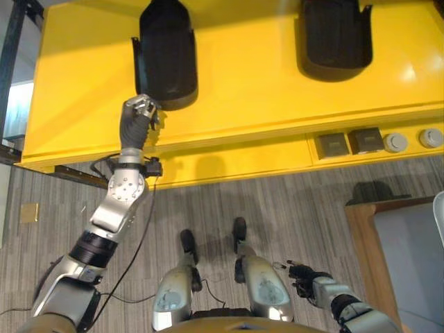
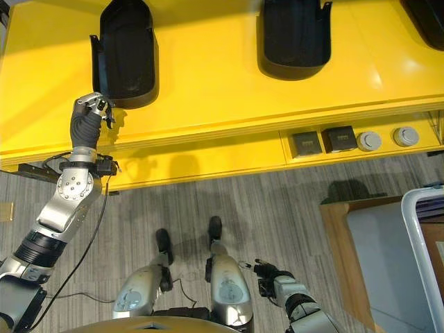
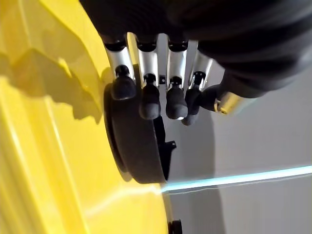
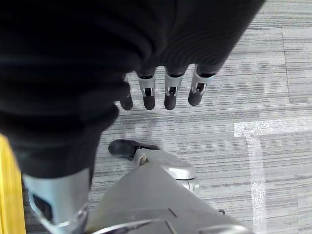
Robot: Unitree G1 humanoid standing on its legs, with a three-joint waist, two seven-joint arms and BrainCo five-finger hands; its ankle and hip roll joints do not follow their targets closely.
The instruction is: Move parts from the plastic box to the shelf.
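Two black moulded parts lie on the yellow shelf (image 1: 263,90): one part (image 1: 166,52) at the left, a second part (image 1: 333,38) to its right. The edge of a third black part (image 2: 427,17) shows at the far right. My left hand (image 1: 141,111) is raised at the near end of the left part (image 3: 134,151). Its fingers (image 3: 148,97) are loosely bent and close on nothing; whether the tips touch the part I cannot tell. My right hand (image 2: 267,272) hangs low by my side, its fingers (image 4: 170,92) relaxed and empty.
The shelf's front face carries two dark square sockets (image 1: 333,144) and two round grey knobs (image 1: 395,142). At the right stands a wooden table (image 2: 340,229) with the pale rim of a plastic box (image 2: 423,236) on it. Grey striped carpet (image 1: 291,208) lies below.
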